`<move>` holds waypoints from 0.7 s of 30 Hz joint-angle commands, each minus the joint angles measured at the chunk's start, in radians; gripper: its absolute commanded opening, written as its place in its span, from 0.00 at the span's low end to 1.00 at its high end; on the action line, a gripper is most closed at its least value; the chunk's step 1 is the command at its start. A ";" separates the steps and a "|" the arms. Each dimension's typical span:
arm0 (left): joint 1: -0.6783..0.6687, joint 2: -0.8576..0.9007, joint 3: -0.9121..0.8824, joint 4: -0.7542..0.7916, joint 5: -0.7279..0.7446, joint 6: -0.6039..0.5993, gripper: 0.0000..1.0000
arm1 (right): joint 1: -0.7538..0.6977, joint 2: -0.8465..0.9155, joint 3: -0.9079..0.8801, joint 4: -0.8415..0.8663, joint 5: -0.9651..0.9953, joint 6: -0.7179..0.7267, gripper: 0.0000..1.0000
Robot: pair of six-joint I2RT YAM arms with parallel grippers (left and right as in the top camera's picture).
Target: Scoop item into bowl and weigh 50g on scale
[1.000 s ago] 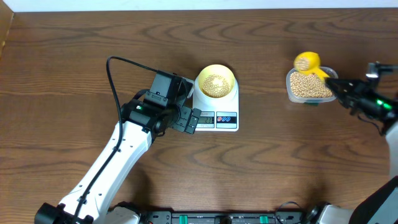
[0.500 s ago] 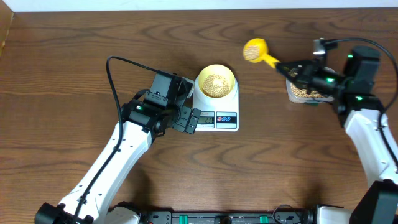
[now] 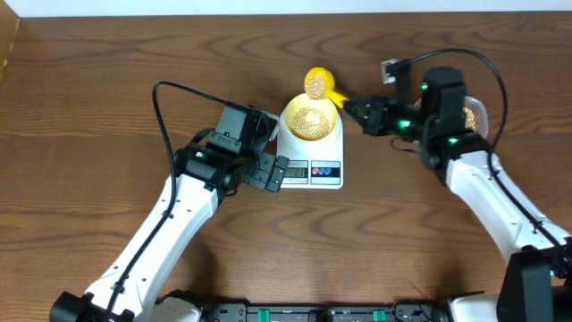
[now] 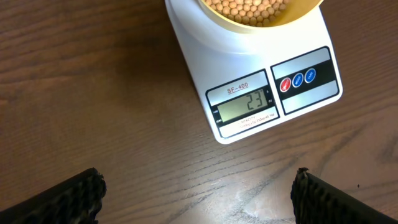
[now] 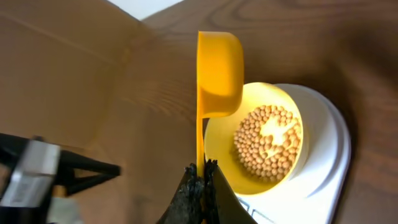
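Our ribbed black left gripper point(image 4: 199, 208) gapes wide over the grainy wooden table point(image 3: 89, 89) at 8 o'clock of the rounded white scale point(image 4: 199, 56), whose round pale-yellow bowl point(image 5: 219, 138) holds beige beans point(image 5: 267, 143), while our right gripper point(image 5: 200, 177) pinches a glossy, seemingly loaded yellow scoop point(image 5: 219, 74) at the bowl's 12 o'clock.

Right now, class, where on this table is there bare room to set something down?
Bare wood lies in front of the scale, between left arm and right arm, and at far left. Crowded: round the bowl, with scoop, right gripper and left gripper close.
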 commanded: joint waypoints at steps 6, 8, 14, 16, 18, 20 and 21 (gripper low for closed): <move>-0.002 -0.003 0.000 -0.002 -0.006 0.014 0.98 | 0.086 -0.003 0.003 -0.081 0.196 -0.359 0.01; -0.002 -0.003 0.000 -0.002 -0.006 0.014 0.98 | 0.102 -0.003 0.003 -0.105 0.207 -0.419 0.01; -0.002 -0.003 0.000 -0.002 -0.006 0.014 0.98 | 0.149 -0.003 0.003 -0.111 0.333 -0.489 0.01; -0.002 -0.003 0.000 -0.002 -0.006 0.014 0.98 | 0.155 -0.003 0.003 -0.108 0.345 -0.491 0.01; -0.002 -0.003 0.000 -0.002 -0.006 0.014 0.98 | 0.156 -0.003 0.004 -0.105 0.344 -0.490 0.01; -0.002 -0.003 0.000 -0.002 -0.006 0.014 0.98 | 0.156 -0.003 0.004 -0.105 0.344 -0.490 0.01; -0.002 -0.003 0.000 -0.002 -0.006 0.014 0.98 | 0.156 -0.003 0.004 -0.104 0.344 -0.490 0.01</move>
